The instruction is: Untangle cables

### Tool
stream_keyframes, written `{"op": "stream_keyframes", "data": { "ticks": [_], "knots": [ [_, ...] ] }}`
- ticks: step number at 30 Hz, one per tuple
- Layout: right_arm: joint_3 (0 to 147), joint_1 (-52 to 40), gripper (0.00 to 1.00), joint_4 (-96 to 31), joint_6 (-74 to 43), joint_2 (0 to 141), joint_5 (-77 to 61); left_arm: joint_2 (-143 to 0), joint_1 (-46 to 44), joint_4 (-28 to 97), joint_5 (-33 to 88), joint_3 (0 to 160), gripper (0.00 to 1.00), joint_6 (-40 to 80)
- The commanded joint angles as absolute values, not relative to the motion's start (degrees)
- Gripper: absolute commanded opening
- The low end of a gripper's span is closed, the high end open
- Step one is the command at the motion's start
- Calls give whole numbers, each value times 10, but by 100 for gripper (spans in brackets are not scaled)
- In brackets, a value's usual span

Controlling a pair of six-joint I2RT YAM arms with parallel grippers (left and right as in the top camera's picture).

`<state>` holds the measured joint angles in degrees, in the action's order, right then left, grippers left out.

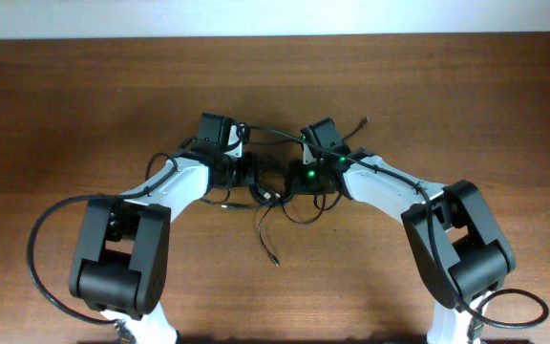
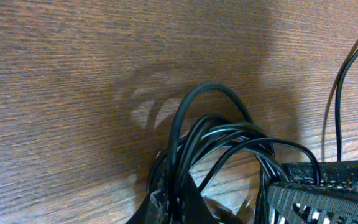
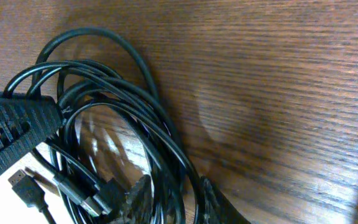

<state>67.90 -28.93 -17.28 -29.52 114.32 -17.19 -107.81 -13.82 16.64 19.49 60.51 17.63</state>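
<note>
The cables (image 1: pixel 273 191) are a knotted bundle of thin black cords on the wooden table between my two grippers. One loose tail ends in a plug (image 1: pixel 275 260) toward the front. My left gripper (image 1: pixel 248 178) is on the bundle's left side. In the left wrist view its dark fingers (image 2: pixel 176 208) are closed around several looped cords (image 2: pixel 210 134). My right gripper (image 1: pixel 294 182) is on the bundle's right side. In the right wrist view its fingers (image 3: pixel 176 202) have several strands (image 3: pixel 123 106) between them. Small plug ends (image 3: pixel 82 196) lie beside them.
A thin cord runs from under the right gripper to a tip at the back (image 1: pixel 364 121). A black meshed part of the other arm shows in each wrist view (image 2: pixel 309 193) (image 3: pixel 17 130). Thick base cables loop at the front left (image 1: pixel 36 258) and front right (image 1: pixel 518 311).
</note>
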Motion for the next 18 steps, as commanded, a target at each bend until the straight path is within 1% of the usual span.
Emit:
{"op": "stream_keyframes", "data": {
  "ticks": [1, 12, 14, 17, 18],
  "knots": [
    [673, -293, 14, -180, -288, 1167, -143, -1083, -138, 167, 199, 600, 0, 175],
    [673, -292, 15, -179, -288, 1167, -143, -1083, -138, 175, 199, 600, 0, 162],
    [673, -292, 4, -179, -288, 1167, -130, -1083, -138, 179, 199, 600, 0, 162],
    [673, -293, 4, -177, -335, 1167, -127, -1083, -137, 206, 215, 600, 0, 163],
    [673, -292, 4, -177, -335, 1167, -128, -1083, -137, 216, 220, 601, 0, 163]
  ]
}}
